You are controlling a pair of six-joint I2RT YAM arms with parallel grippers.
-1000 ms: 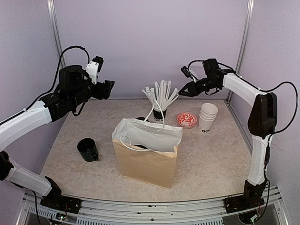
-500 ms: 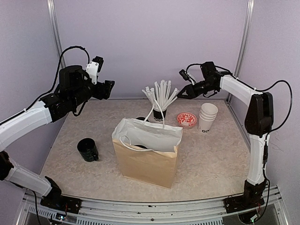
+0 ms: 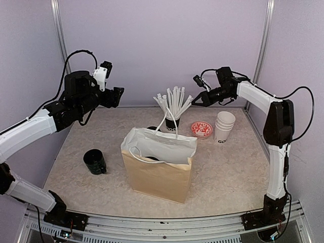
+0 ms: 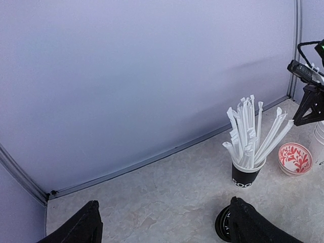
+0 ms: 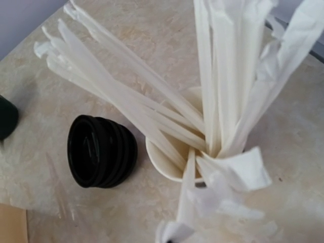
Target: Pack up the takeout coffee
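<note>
Table (image 3: 228, 172): pale marbled top, purple walls round it. L arm (image 3: 30, 129) reaches up over the left edge. The L gripper (image 3: 117, 96) is high near the far-left corner with jaws spread wide and nothing betw. them; in its wrist view both black fingers (image 4: 76, 228) frame bare table. R arm (image 3: 276, 121) bends in from the right edge. The R gripper (image 3: 195, 101) has its jaws closed to a point just beside the straws' tips; can't tell if it pinches one. Bag (image 3: 158, 172): brown paper, white lining and white cord handles, upright and open, mid-table toward the near edge, no print visible. Straws (image 3: 174, 104): white paper-wrapped bunch fanning out of a black straw cup (image 3: 171, 124) just behind the bag; white lettering on it starts "GO", rest not legible. Cup stack (image 3: 224, 126): white paper cups nested, toward the far-right corner, black lettering low on the side, also "GO…". Mug (image 3: 94, 162): dark glossy, near the left edge, apart from the bag. Lids (image 5: 101, 151): black stack on its side, just beside the straw cup. Bowl (image 3: 201, 129): small, red-and-white pattern, betw. straw cup and cup stack. Coffee (image 3: 154, 159): only a dark bit shows down in the bag's mouth, the white cup itself hidden; can't tell more.
</note>
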